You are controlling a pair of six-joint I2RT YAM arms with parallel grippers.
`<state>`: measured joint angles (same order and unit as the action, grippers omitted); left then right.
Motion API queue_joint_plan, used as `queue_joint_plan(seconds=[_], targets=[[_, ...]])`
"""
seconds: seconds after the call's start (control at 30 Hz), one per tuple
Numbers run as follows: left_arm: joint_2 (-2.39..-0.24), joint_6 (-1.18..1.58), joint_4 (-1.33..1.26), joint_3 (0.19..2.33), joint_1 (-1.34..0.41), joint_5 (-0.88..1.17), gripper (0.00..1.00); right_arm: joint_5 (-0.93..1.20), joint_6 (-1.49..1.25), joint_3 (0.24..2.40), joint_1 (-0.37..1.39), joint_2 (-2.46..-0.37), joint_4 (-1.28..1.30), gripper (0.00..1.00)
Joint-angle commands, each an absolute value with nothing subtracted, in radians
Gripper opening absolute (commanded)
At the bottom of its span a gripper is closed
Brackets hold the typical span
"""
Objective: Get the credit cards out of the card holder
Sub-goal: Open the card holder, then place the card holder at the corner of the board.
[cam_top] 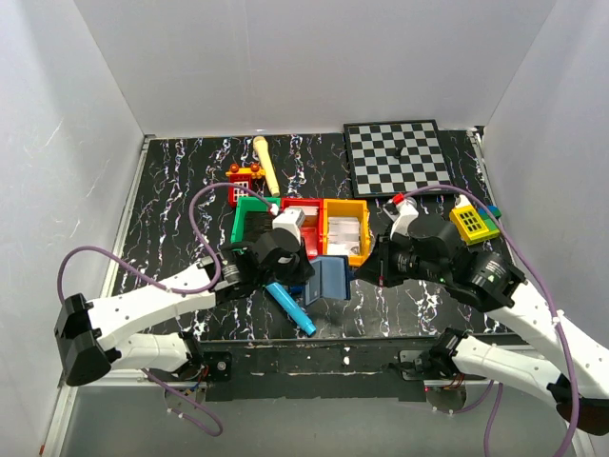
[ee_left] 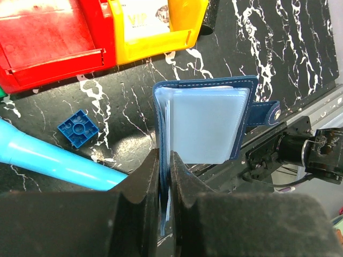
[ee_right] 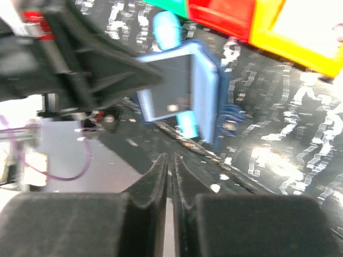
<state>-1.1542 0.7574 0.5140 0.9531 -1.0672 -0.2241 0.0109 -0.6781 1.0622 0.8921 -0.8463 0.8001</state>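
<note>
Left claw clamps the open dark navy folding card holder by one edge near the black marbled worktop front; right claw narrowly parted, empty. Risk: holder twists free when cards are pulled

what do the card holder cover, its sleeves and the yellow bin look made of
The card holder cover looks like matte navy leather or imitation leather, with pale stitching along its edge. Its sleeves look like soft frosted plastic, stacked in thin translucent layers. The yellow bin looks like hard glossy moulded plastic, with highlights on its rim.
</note>
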Motion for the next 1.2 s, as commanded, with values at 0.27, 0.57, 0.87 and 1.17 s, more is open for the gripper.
queue_joint_plan(seconds=[0.27, 0.57, 0.87, 1.17], targets=[[-1.253, 0.811, 0.221, 0.871, -1.072, -0.063, 0.00, 0.216, -0.715, 0.761, 0.894, -0.807, 0.416, 0.01], [-1.336, 0.824, 0.078, 0.799, -1.071, -0.025, 0.00, 0.163, -0.790, 0.559, 0.807, -0.833, 0.333, 0.01], [-1.407, 0.790, 0.020, 0.764, -1.057, -0.005, 0.00, 0.182, -0.862, 0.433, 0.686, -0.897, 0.247, 0.01], [-1.457, 0.795, 0.006, 0.719, -1.025, 0.037, 0.00, 0.204, -0.862, 0.425, 0.634, -0.976, 0.258, 0.01]])
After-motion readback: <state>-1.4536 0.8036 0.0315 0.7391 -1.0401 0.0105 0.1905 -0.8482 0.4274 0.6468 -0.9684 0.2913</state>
